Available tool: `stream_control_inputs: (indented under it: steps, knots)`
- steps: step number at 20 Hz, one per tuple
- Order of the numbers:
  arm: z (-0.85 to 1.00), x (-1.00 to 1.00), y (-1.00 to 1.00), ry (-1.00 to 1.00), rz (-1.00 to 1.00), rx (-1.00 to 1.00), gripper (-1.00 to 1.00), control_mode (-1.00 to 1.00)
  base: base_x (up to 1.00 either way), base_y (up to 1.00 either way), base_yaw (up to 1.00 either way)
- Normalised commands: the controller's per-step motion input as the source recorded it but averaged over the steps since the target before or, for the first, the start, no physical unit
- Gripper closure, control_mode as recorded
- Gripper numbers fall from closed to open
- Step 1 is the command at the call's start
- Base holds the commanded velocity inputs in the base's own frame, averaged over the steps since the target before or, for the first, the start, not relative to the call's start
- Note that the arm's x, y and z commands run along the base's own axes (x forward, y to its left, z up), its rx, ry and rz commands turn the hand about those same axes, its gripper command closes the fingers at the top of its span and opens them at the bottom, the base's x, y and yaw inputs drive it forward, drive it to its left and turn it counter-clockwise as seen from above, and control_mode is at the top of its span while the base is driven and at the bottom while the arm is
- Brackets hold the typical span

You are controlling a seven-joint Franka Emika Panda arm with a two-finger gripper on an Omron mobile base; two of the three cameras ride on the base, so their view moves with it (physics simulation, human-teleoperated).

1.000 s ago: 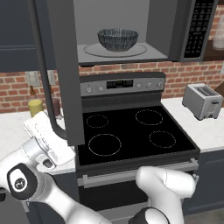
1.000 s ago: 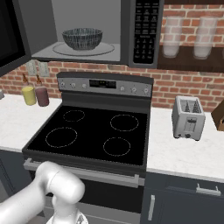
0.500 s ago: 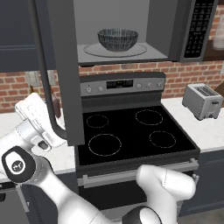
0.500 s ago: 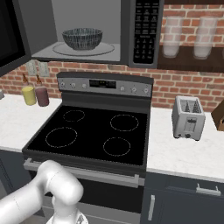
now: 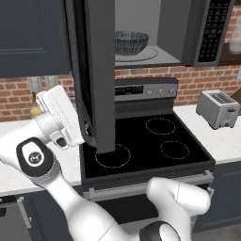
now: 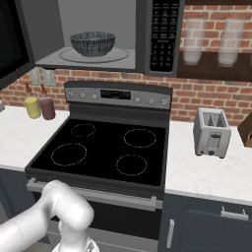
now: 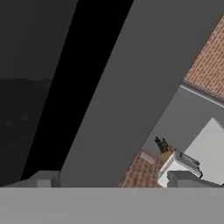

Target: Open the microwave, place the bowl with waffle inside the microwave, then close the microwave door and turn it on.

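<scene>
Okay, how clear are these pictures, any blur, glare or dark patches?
Left base view: sharp, evenly lit; the microwave door stands edge-on as a dark slab, hiding part of the bowl. Right base view: crisp, no glare on the stove. Hand view: tilted, close to the door, flat grey and black.

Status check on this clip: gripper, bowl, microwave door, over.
Gripper open, at the microwave door's lower edge, holding nothing. Bowl on the turntable inside the microwave. Door open; nothing seen blocking its swing.
</scene>
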Motion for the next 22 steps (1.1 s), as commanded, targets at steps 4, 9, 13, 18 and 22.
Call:
stream_control_inputs:
  steps: [4, 9, 13, 18, 22]
  knots:
    - [0.02, 0.22, -0.94, -0.04, 0.14, 0.27, -1.0, -1.0, 0.0, 0.0, 0.0]
    - [0.05, 0.36, -1.0, -0.01, 0.19, 0.29, -1.0, -1.0, 0.0, 0.0, 0.0]
    - [0.04, 0.58, -1.0, 0.0, 0.24, 0.3, -1.0, -1.0, 0.0, 0.0, 0.0]
    - [0.0, 0.72, -0.95, -0.02, 0.28, 0.27, -1.0, -1.0, 0.0, 0.0, 0.0]
    - [0.11, 0.84, -0.53, -0.05, 0.29, 0.24, -1.0, -1.0, 0.0, 0.0, 0.0]
